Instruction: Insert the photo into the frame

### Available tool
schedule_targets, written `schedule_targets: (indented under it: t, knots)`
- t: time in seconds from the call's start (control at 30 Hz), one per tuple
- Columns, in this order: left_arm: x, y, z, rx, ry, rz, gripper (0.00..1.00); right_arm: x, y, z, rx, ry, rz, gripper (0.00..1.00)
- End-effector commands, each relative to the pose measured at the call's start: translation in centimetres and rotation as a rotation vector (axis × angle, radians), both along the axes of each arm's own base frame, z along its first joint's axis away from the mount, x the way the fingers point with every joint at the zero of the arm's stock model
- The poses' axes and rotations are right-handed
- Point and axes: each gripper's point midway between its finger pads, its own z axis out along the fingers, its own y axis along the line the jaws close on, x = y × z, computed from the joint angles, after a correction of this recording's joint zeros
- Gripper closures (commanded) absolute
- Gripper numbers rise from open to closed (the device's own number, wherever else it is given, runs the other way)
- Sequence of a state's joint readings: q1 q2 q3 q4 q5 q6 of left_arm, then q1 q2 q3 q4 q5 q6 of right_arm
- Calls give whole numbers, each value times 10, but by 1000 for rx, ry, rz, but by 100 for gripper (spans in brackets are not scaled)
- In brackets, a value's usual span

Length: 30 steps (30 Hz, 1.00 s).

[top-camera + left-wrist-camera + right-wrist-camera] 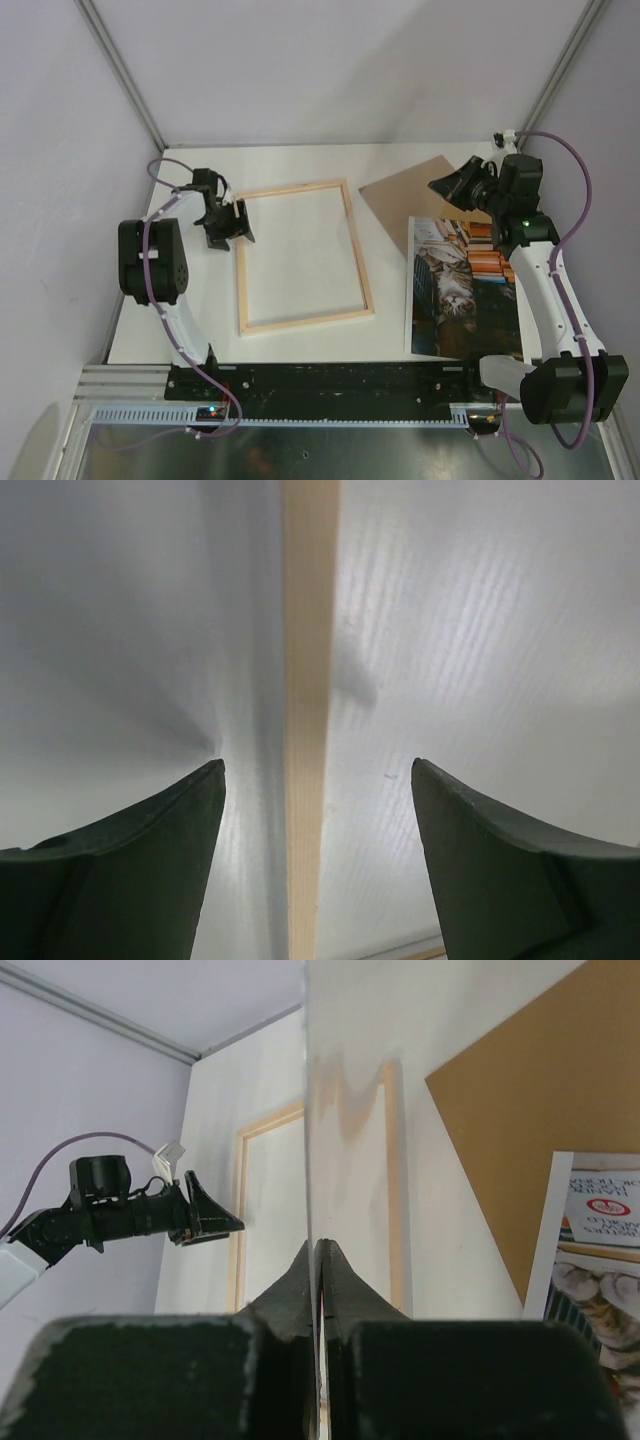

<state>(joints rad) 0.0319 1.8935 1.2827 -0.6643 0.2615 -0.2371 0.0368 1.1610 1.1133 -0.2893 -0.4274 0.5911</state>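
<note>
The frame [356,250] lies flat on the white table with its pale-wood side up. My left gripper [238,224] hangs open over the frame's left bar [305,680], one finger on each side of it and neither touching. The photo [465,285], a cat among books, lies face up at the right, under my right arm. My right gripper [440,186] is raised over the table's far right. It is shut on a thin clear pane [312,1110], which I see edge-on in the right wrist view. The photo's corner [600,1260] also shows there.
A plain brown backing board [410,190] lies at the back, between the frame and the photo, partly under my right gripper. Grey walls close in the table at the back and on both sides. The dark base rail [340,385] runs along the near edge.
</note>
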Motion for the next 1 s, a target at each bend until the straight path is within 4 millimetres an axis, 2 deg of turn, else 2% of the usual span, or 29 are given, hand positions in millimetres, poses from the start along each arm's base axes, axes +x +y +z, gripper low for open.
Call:
schedule_targets:
  t: [0.0, 0.13, 0.27, 0.43, 0.63, 0.73, 0.8, 0.9, 0.97]
  knots:
    - [29, 29, 36, 176, -132, 87, 20, -5, 7, 58, 8, -156, 25, 100]
    - [38, 42, 38, 263, -149, 134, 26, -6, 10, 60, 7, -160, 29, 100]
    - [43, 24, 31, 277, -150, 81, 33, -4, 12, 64, 9, -166, 35, 100]
    - [49, 7, 19, 259, -144, -6, 36, -2, 18, 66, 15, -175, 54, 100]
    - [51, 8, 7, 281, -126, -37, 44, 4, 26, 62, 15, -168, 88, 100]
    - [51, 11, 0, 297, -113, -50, 56, 5, 29, 62, 18, -169, 101, 100]
    - [51, 10, -3, 298, -107, -65, 71, 4, 32, 65, 20, -177, 111, 100]
    - [51, 3, -8, 285, -101, -98, 90, 4, 35, 70, 23, -189, 128, 100]
    - [50, -5, -10, 269, -100, -125, 97, 3, 37, 72, 24, -193, 145, 100]
